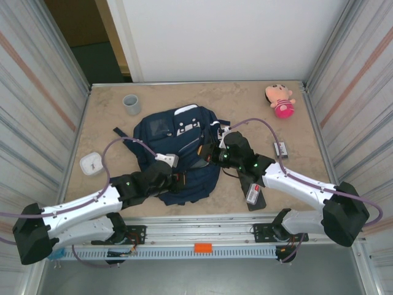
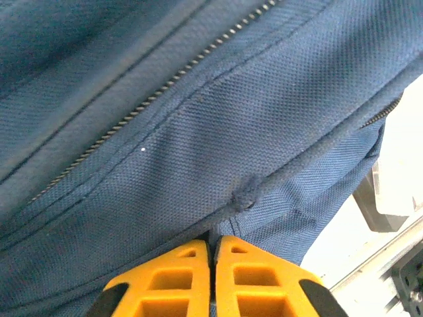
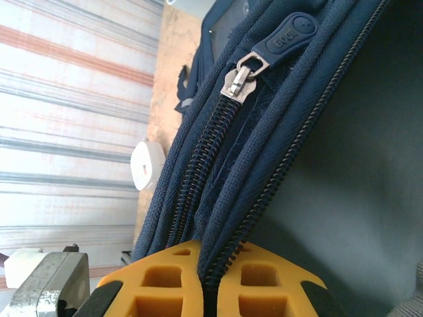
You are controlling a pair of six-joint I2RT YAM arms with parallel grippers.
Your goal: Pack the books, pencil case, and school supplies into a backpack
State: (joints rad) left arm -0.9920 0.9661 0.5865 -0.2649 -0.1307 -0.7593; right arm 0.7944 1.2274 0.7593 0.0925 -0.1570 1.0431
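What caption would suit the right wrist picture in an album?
Right hand pinches a zipper edge of the navy backpack, below the metal slider.

Grey cup (image 1: 131, 104) well beyond the left gripper (image 1: 180, 180), white square box (image 1: 91, 163) to its left. Pink doll (image 1: 280, 100) well beyond the right gripper (image 1: 210, 155), to its right.
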